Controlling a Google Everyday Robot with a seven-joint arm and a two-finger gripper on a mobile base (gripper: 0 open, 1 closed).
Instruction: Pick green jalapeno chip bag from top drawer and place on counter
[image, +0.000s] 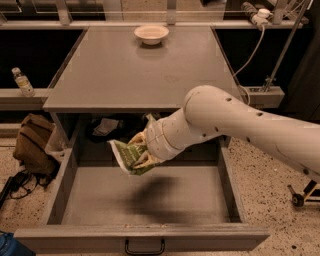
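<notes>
Chips are up in the air: the claw (143, 158) is closed tight on the green jalapeno chip bag (125, 153), gripping its right end, so the bag sticks out to the left of the claw. It hangs above the open top drawer (150, 210), well clear of the floor, with its shadow lying on the bare bottom underneath.

The thing that matters for the next move is where the table (130, 75) sits relative to the bag. The front edge is just above and a bit behind it, further from the camera. So I'd guess the claw has to go up past that lip first, then back over the top. Going straight back would likely knock the bag into the edge.

The bag's long axis is tilted, white-edged end down and left, other end up and right in the grip, printed face roughly toward the camera.

The only other thing on the table is a white bowl (151, 34), way at the far end, well apart from any landing spot near the front
</notes>
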